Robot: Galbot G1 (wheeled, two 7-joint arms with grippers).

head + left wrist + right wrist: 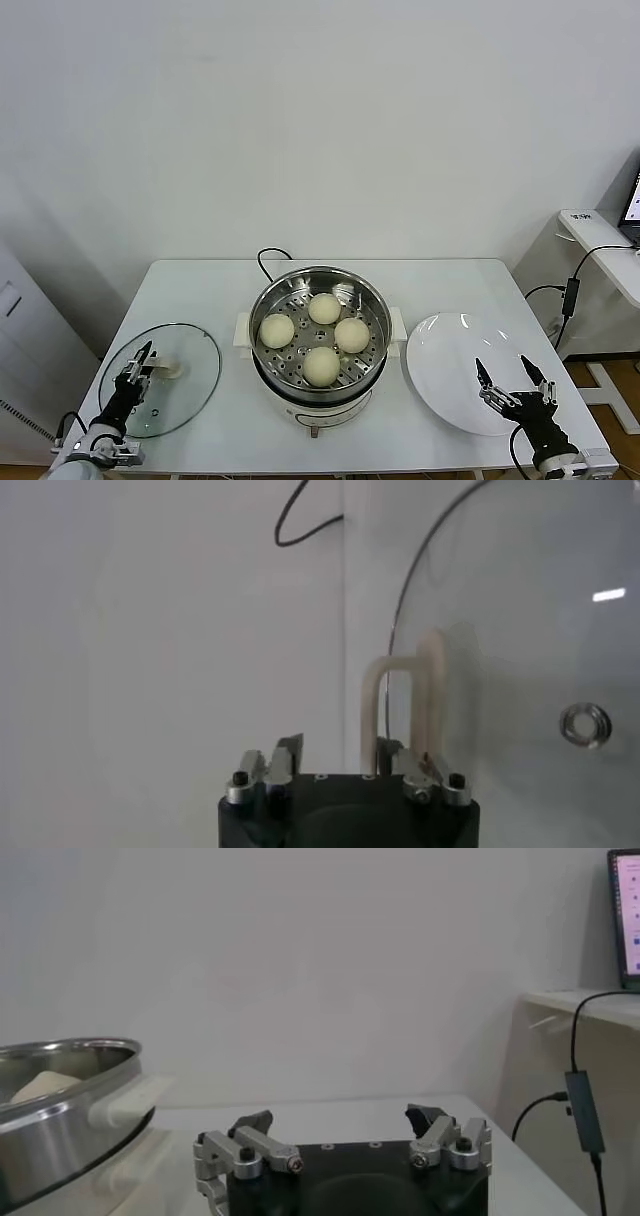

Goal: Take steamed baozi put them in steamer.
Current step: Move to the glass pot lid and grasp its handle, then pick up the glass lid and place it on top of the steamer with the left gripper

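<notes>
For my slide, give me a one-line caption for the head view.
Four baozi sit in the steamer; left gripper at the glass lid, right gripper open over the empty plate.

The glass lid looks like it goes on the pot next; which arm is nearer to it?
Probably the left. The left gripper is open right at the glass lid's handle, while the right gripper hangs open over the empty plate, beyond the steamer.
</notes>
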